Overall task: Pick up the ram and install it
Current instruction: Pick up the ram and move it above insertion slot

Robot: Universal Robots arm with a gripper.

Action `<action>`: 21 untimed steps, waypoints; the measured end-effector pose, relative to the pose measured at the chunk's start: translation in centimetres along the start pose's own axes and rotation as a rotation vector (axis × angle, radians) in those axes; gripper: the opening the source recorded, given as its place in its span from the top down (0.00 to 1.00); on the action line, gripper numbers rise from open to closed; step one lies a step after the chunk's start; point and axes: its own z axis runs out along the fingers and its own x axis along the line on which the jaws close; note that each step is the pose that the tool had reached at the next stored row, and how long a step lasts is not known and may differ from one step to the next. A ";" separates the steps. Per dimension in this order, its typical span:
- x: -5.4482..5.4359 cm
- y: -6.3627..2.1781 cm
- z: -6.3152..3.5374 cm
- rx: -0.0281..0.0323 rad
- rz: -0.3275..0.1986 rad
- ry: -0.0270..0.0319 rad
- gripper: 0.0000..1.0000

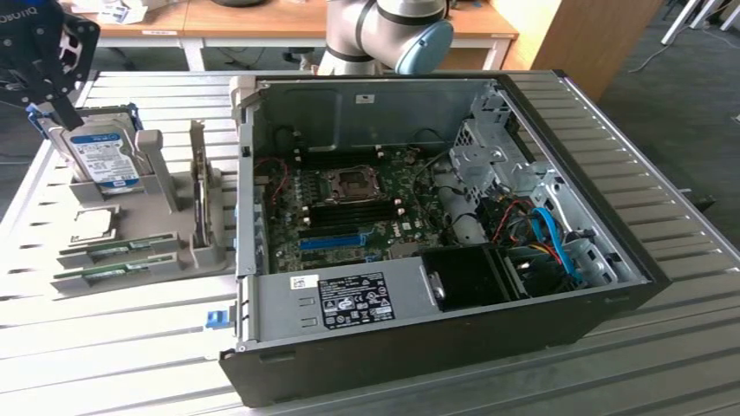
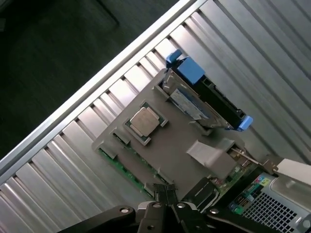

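Note:
Two green ram sticks (image 1: 113,250) lie on edge in the low slots of a grey holder (image 1: 162,199), left of the open computer case in the exterior view. In the wrist view a ram stick's green edge (image 2: 120,166) runs along the holder's (image 2: 175,150) side. My gripper (image 1: 66,120) hangs high over the holder's far end, above the hard drive, well apart from the ram. Its fingertips (image 2: 165,192) meet with nothing between them. The motherboard's black memory slots (image 1: 345,213) lie inside the case.
The holder also carries a silver hard drive (image 1: 102,156) in a blue frame, a CPU chip (image 2: 144,121) and an upright card (image 1: 204,195). The case (image 1: 543,286) holds a drive cage, cables and a black power supply. The slatted metal table (image 1: 104,347) ends close behind the holder.

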 end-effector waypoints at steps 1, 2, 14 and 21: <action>0.0 0.00 0.00 -0.0004 -0.018 0.0005 0.89; 0.0 0.00 0.00 -0.0009 -0.036 0.0010 0.89; 0.0 0.00 0.01 -0.0061 -0.254 0.0071 0.89; 0.0 0.00 0.02 -0.0092 -0.381 0.0106 0.89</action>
